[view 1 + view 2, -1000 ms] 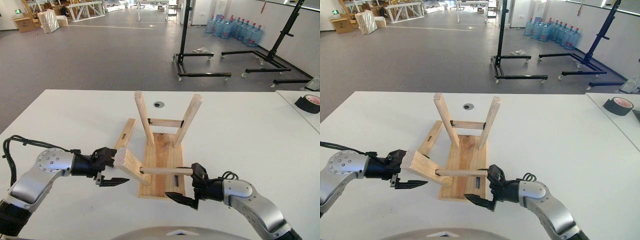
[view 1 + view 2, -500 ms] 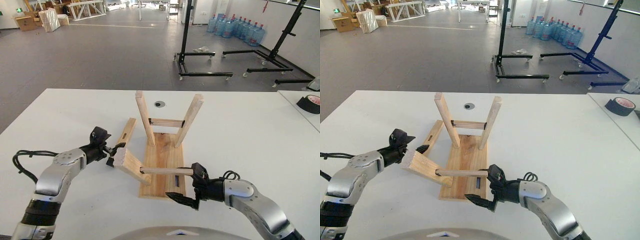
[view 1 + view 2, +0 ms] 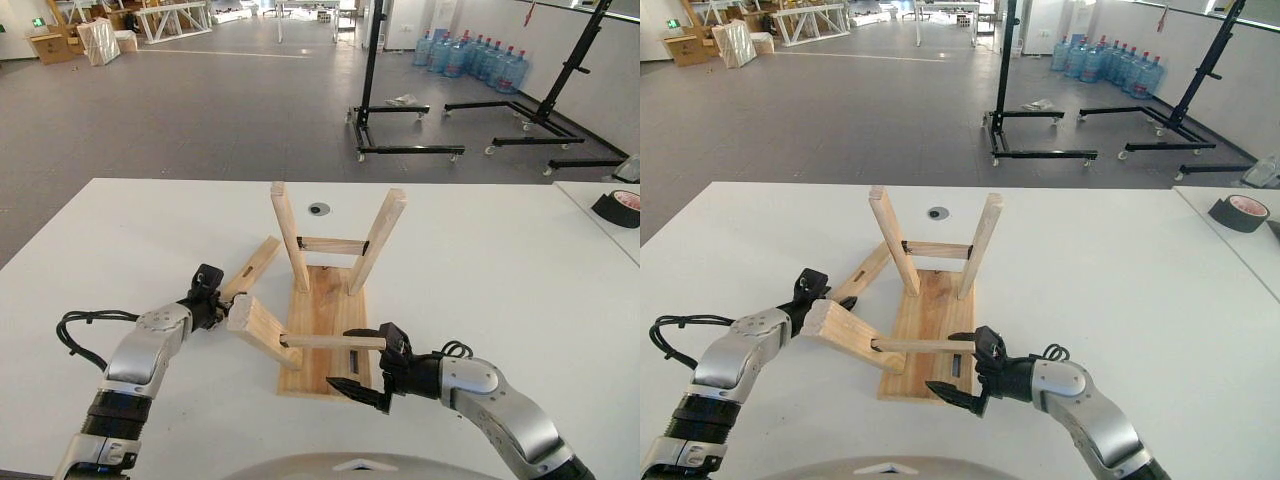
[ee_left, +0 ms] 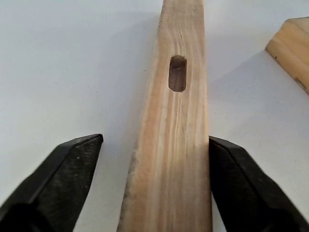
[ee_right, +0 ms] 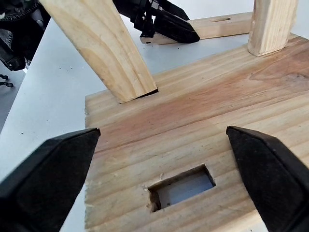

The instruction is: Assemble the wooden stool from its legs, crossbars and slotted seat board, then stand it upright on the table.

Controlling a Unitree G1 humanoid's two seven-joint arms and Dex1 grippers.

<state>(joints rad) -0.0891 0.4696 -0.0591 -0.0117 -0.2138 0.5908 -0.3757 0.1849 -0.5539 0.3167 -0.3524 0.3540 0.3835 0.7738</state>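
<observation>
Partly built: three legs [image 3: 290, 235] in seat board [image 3: 325, 300]; left end effector [image 4: 154, 145] open astride fourth leg [image 3: 252, 265], right end effector [image 3: 345, 360] open.

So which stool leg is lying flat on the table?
The loose leg left of the seat board, straddled by the open left gripper. The slanted leg and two far legs stick up from the board.

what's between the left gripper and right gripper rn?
Left eye view: the tilted leg seated in the seat board, its crossbar extending toward the right gripper. The left gripper straddles a loose leg.
</observation>
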